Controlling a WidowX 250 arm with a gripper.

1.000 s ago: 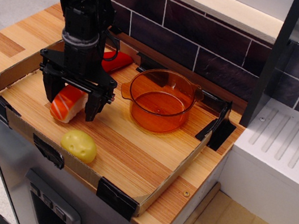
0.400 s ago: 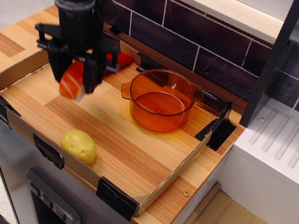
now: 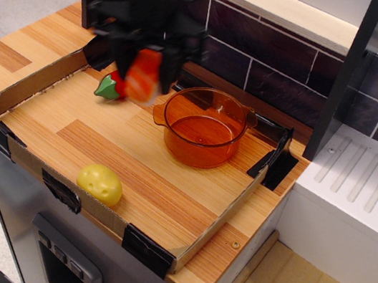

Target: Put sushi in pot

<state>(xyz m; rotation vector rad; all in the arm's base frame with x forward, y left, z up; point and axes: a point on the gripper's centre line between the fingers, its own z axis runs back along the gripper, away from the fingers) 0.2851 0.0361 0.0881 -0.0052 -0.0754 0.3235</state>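
Sushi (image 3: 142, 76) hangs gripped between the 2 closed fingers (image 3: 166, 72), raised above the surface's (image 3: 127, 164) middle, just left of the pot (image 3: 203, 127).

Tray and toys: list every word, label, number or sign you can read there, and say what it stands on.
None can be read.
The pot, the sushi in the gripper, the potato, the chilli and the cardboard tray show no print.
The black tape corners are plain.
The tiled wall carries no sign.
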